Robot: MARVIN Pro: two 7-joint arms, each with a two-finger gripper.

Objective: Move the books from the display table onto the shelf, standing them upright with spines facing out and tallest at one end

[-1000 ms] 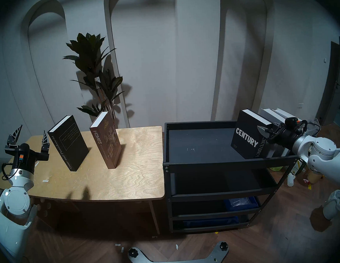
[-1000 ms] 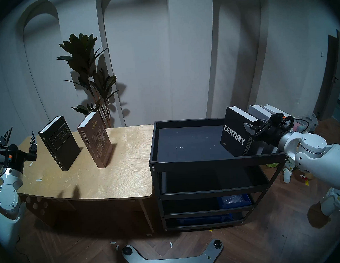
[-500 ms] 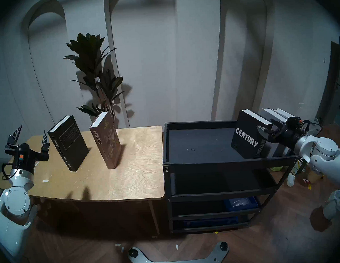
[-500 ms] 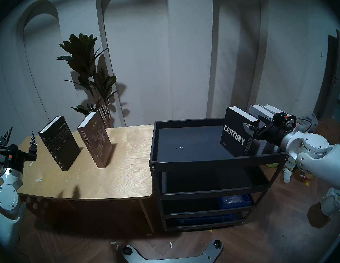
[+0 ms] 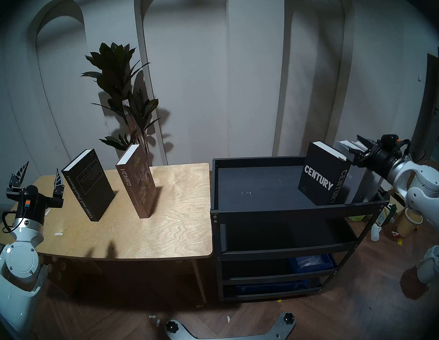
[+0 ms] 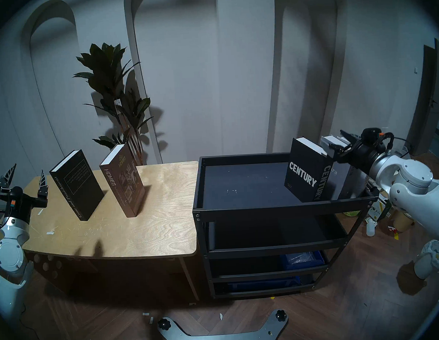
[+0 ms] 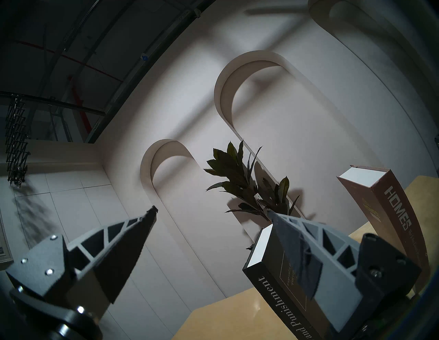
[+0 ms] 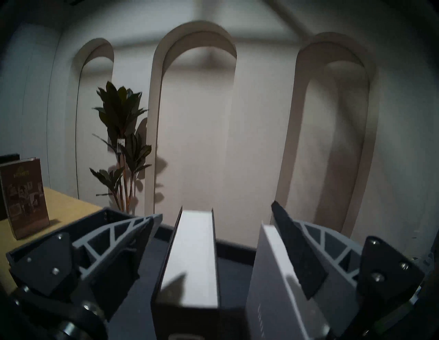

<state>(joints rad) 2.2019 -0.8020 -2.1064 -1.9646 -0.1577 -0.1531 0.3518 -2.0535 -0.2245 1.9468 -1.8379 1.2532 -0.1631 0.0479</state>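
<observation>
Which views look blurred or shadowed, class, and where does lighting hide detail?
Right wrist view: soft motion blur, a finger's shadow on the CENTURY book's page edge. Left wrist view: sharp, HOMES book readable. Head views: dim, fisheye-bent arches, dark rim, shelf's lower tiers lost in shadow.

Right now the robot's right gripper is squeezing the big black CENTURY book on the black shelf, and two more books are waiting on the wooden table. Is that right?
Not quite. The right gripper is open and above the CENTURY book, not squeezing it; the right wrist view shows its fingers spread apart. The book stands on the black shelf by itself. Two more books do wait on the wooden table.
</observation>
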